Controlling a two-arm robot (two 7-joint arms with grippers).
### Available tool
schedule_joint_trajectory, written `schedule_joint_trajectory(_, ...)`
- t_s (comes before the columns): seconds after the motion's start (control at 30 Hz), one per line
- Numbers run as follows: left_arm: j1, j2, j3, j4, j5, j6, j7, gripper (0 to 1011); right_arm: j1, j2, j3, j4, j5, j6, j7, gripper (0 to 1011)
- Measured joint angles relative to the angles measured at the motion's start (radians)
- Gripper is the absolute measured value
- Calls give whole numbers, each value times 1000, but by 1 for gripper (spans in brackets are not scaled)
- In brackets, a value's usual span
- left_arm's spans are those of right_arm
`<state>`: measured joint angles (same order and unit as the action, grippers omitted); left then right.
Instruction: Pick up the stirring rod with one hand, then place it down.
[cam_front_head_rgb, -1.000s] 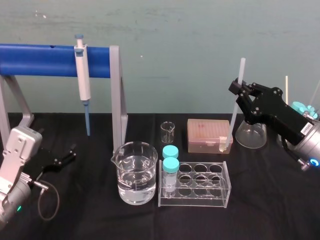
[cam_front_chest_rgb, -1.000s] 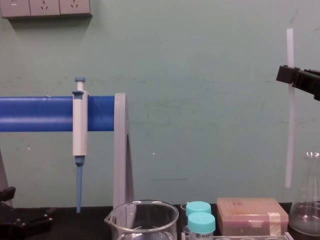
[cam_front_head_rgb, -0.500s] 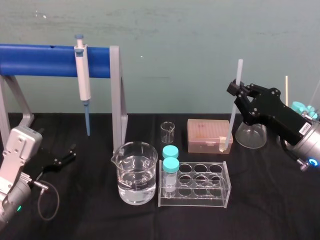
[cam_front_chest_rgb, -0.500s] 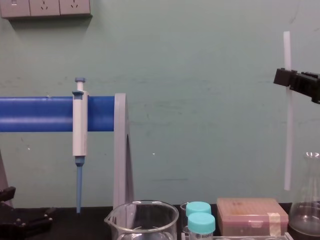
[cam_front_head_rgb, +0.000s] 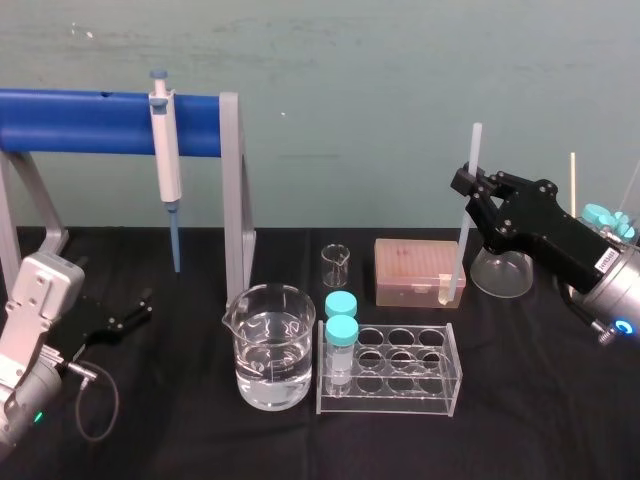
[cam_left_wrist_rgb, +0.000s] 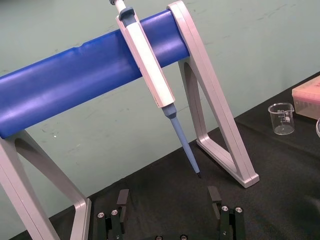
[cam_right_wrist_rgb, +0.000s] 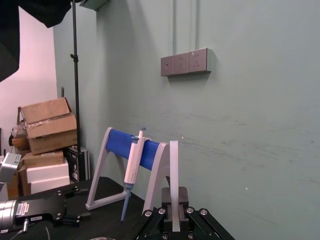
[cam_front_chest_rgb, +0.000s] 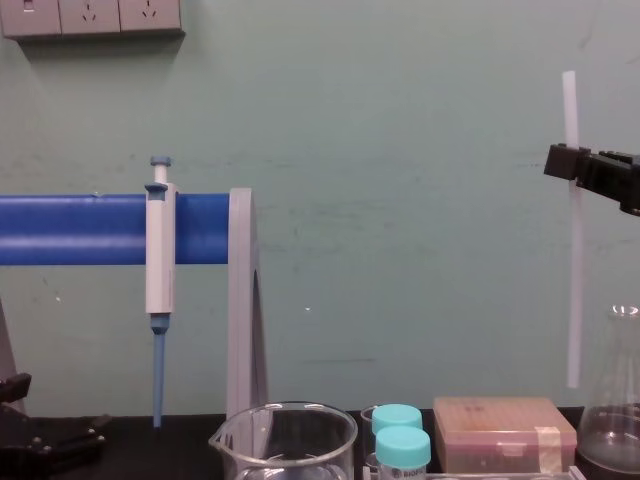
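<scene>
The stirring rod is a thin translucent white stick, held nearly upright in the air above the right back of the table. Its lower end hangs in front of the pink box. My right gripper is shut on the rod's upper part. In the chest view the stirring rod runs from high on the wall down to box height, with the right gripper clamped near its top. The right wrist view has the stirring rod standing between the jaws. My left gripper rests open on the black cloth at far left.
A white pipette hangs on the blue-barred stand. A water-filled beaker, a clear tube rack with two capped tubes, a small beaker, a pink box and a glass flask stand mid-table.
My right gripper has shifted a little to the left and lower with the stirring rod in it. The left arm has stayed still.
</scene>
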<state>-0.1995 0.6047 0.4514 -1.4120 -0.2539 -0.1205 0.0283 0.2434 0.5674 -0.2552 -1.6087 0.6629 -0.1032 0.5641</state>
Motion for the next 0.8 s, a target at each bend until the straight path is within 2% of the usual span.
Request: schedule_joint_trajectory(0.8, 0, 0, 0, 0, 0, 0, 0, 1000, 9, 2, -10, 14, 4, 1, 9, 68)
